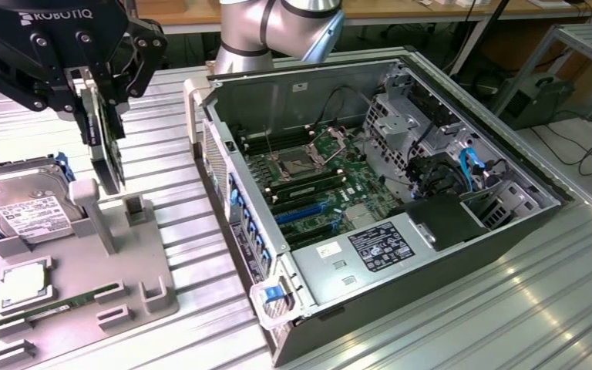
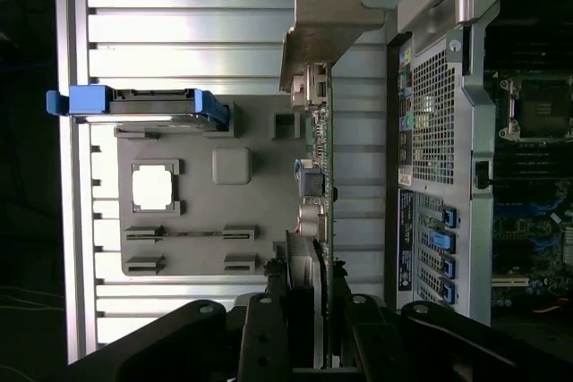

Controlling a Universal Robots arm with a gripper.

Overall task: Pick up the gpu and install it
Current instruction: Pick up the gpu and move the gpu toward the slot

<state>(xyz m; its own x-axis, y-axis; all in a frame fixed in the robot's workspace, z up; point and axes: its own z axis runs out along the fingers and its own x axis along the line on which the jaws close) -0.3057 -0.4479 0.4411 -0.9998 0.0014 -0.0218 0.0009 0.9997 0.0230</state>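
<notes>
The black gripper (image 1: 101, 108) is closed partway on the flat green circuit-board gpu (image 1: 108, 158), clamping its upper part. The card hangs on edge straight below the gripper, over the grey holder tray (image 1: 90, 262) on the desk (image 1: 543, 308). The open computer case (image 1: 296, 100) is beside it.

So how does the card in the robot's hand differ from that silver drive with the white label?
The gpu stands on edge in the hand; the hard drive leans on the gray holder, untouched. The gpu is a thin green board with a metal bracket; the hard drive, a silver box in a blue frame. Both are outside the case.
</notes>
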